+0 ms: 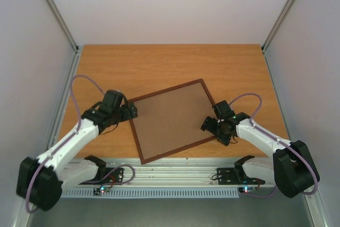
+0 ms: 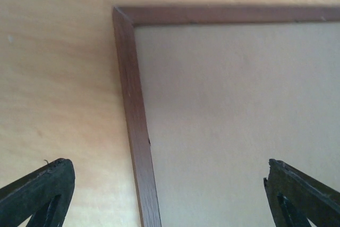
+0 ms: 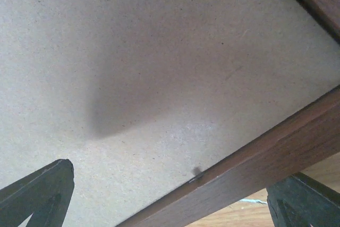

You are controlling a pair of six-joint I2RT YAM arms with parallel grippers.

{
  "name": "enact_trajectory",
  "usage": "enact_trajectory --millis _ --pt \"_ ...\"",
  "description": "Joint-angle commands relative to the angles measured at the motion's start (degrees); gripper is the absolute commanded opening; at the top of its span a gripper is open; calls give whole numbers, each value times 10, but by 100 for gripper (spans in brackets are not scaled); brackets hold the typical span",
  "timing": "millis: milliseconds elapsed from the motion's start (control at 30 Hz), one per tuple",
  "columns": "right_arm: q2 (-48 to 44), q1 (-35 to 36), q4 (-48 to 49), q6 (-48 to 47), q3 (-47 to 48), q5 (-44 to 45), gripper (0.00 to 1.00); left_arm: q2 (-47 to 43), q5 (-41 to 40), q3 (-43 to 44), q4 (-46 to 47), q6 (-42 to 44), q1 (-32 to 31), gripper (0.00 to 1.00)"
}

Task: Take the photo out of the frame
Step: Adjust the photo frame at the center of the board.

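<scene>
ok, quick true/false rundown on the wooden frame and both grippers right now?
1. The thin reddish-brown wooden picture frame lies back up, its brown hardboard back showing. True.
2. A printed photo lies loose on the orange wooden table. False: no loose photo is seen on it.
3. The left gripper and the right gripper both stand open. True.
4. The frame sits square to the table's edges. False: it is turned at an angle.
5. The right gripper is at the frame's left corner. False: it is at the right edge; the left gripper is at that corner.

No text, label or number legible in any view, the frame (image 1: 171, 122) back unmarked brown board.
</scene>
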Motion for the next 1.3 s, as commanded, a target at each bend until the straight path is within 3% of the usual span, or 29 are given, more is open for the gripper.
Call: enact_trajectory --millis 0,333,600,867,1267 --pt "23 6 69 19 -12 -26 98 116 -14 63 48 45 55 98" --pt "85 6 130 13 -8 -48 99 344 65 227 88 108 136 99" --pt "146 5 142 -10 40 -60 98 465 96 292 71 138 174 99" --pt "213 -1 140 -35 125 -61 99 476 127 279 64 143 179 99" --pt "400 -34 62 -177 394 -79 98 390 222 148 126 94 150 98"
